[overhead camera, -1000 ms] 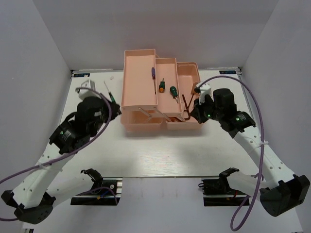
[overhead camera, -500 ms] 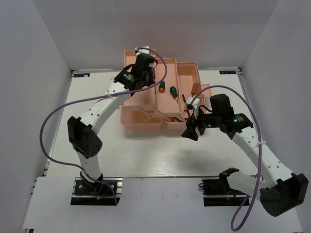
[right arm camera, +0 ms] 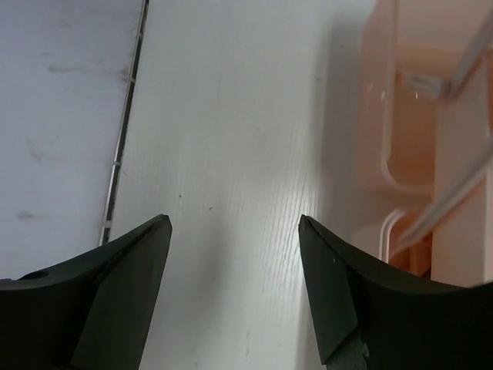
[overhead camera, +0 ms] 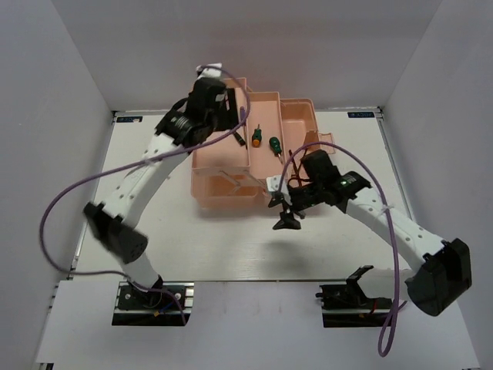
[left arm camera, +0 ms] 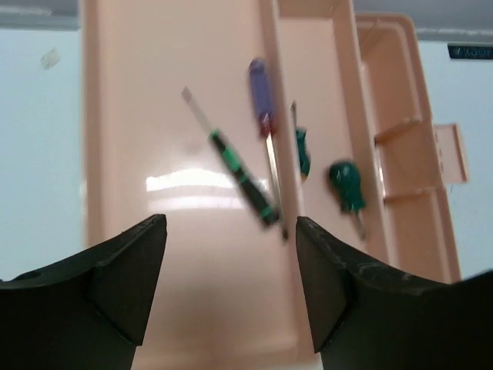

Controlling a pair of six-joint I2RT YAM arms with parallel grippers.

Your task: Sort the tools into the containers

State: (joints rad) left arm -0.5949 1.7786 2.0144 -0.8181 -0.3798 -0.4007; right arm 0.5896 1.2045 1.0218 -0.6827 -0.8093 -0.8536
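The peach-pink toolbox (overhead camera: 296,108) stands open at the back of the table. My left gripper (overhead camera: 227,116) hangs open above its left tray (left arm camera: 139,116), nothing between the fingers (left arm camera: 127,277). In that tray lie a thin black-and-green screwdriver (left arm camera: 235,173) and a blue-purple one (left arm camera: 262,108). The middle tray holds a green screwdriver (left arm camera: 302,150) and a stubby green one (left arm camera: 347,185), the stubby one (overhead camera: 273,144) also showing from above. My right gripper (overhead camera: 283,213) is open and empty over the white table, just in front of the toolbox (right arm camera: 400,116).
White walls close in the table on the left, right and back. The toolbox's lower front compartment (overhead camera: 223,189) lies under the fold-out trays. Bare white table (right arm camera: 231,154) spreads left of my right gripper. The arm bases (overhead camera: 150,297) sit at the near edge.
My left arm swung from the table's left side to over the left tray and opened; the black-and-green screwdriver now lies there. My right gripper opened and drew back from the toolbox's right side.
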